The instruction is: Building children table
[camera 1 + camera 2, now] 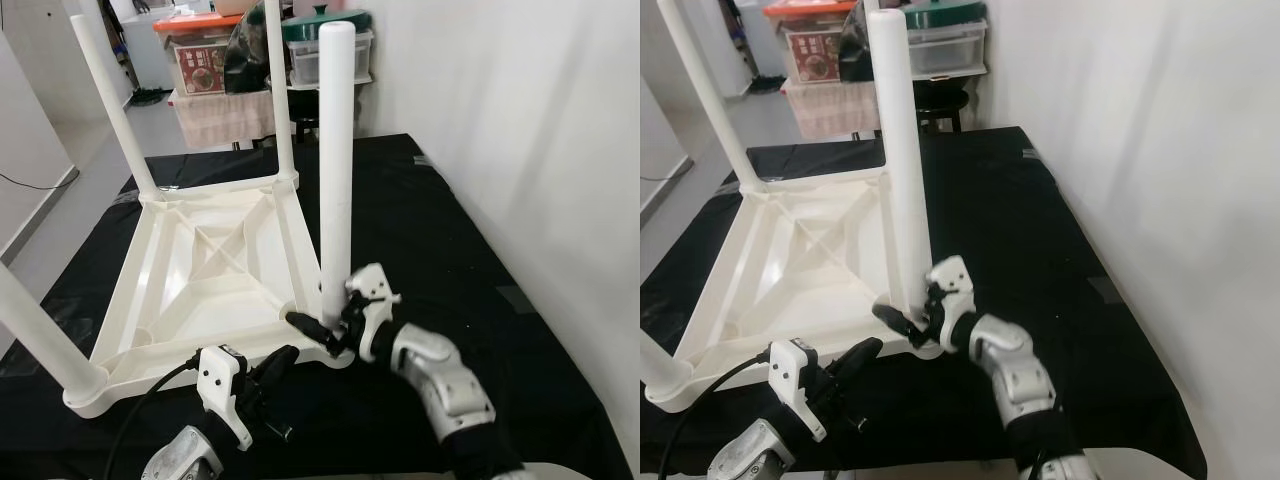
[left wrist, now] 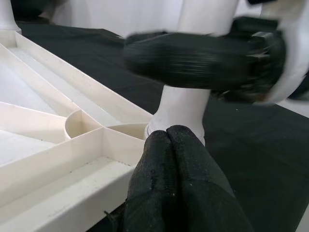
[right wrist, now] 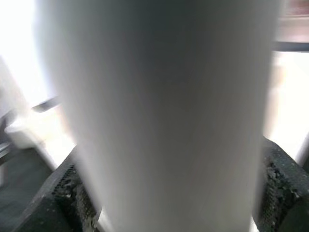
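The tabletop [image 1: 200, 270] lies upside down on the black bench [image 1: 470, 240]. The right gripper [image 1: 325, 335] clasps the leg [image 1: 335, 160] low at its near corner socket — keep it plumb, press straight down. Left gripper [image 1: 275, 368], fingers together, waits just beside the rim.

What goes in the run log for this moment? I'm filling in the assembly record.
stage: fitting leg | right gripper: shut on near-right leg base | left gripper: shut, beside tabletop edge | tabletop: upside down on black cloth

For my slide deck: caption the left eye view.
Right gripper clasps the base of the white leg standing in the upturned table's corner; left gripper waits shut beside it.
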